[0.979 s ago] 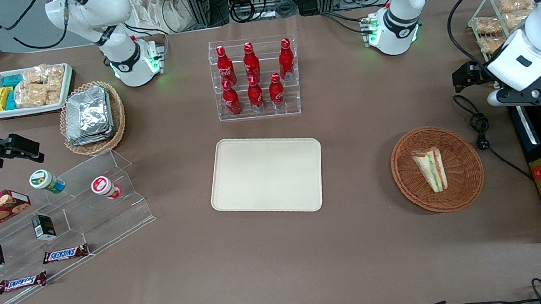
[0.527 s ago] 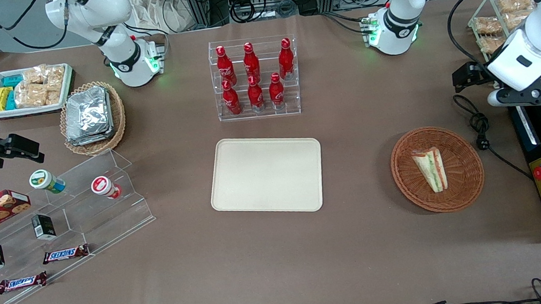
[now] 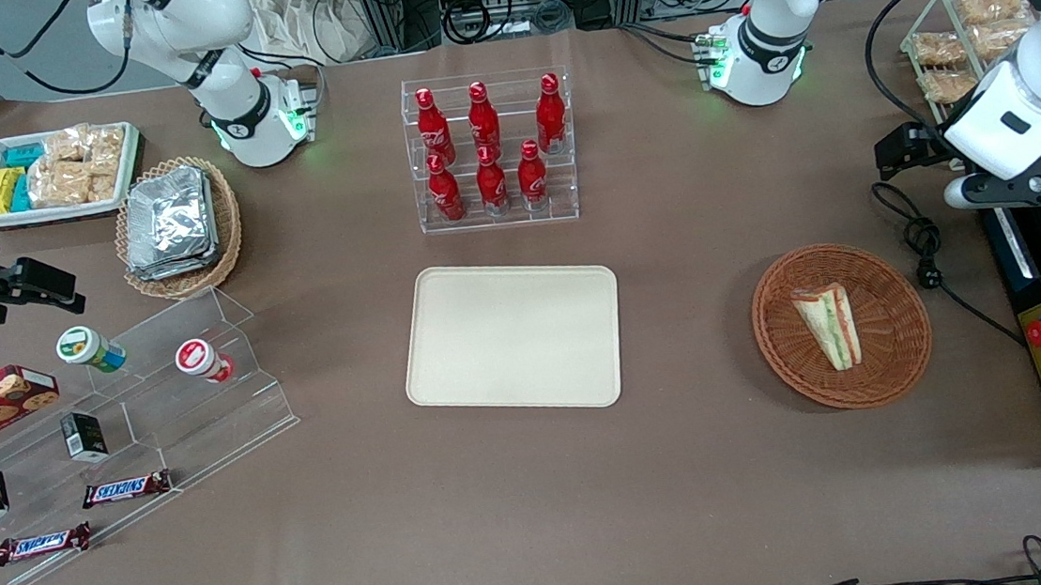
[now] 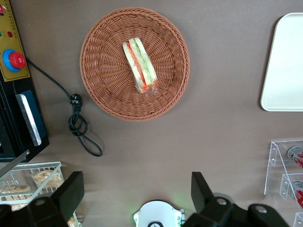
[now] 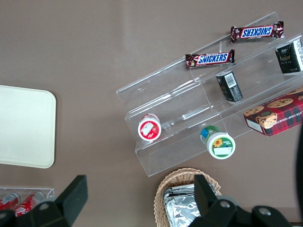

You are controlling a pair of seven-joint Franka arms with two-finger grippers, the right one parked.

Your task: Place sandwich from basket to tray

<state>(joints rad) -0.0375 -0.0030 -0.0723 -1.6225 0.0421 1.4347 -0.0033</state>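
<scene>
Front view overhead, whole table; left wrist looks down, sharing basket (image 3: 842,326) (image 4: 135,63).

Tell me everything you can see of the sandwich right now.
The sandwich is a triangular wedge of white bread showing green and red-orange filling layers, in clear wrap. It lies flat near the middle of the basket, touching only the weave. The tool is open, high above the table and not over the basket, touching nothing. The tray holds nothing.

My left arm's glossy white shells with black joint bands, green lights glowing at the base, black cables trailing off. The gripper (image 4: 135,198) is matte black, blocky fingers (image 4: 70,191) spread wide.
</scene>
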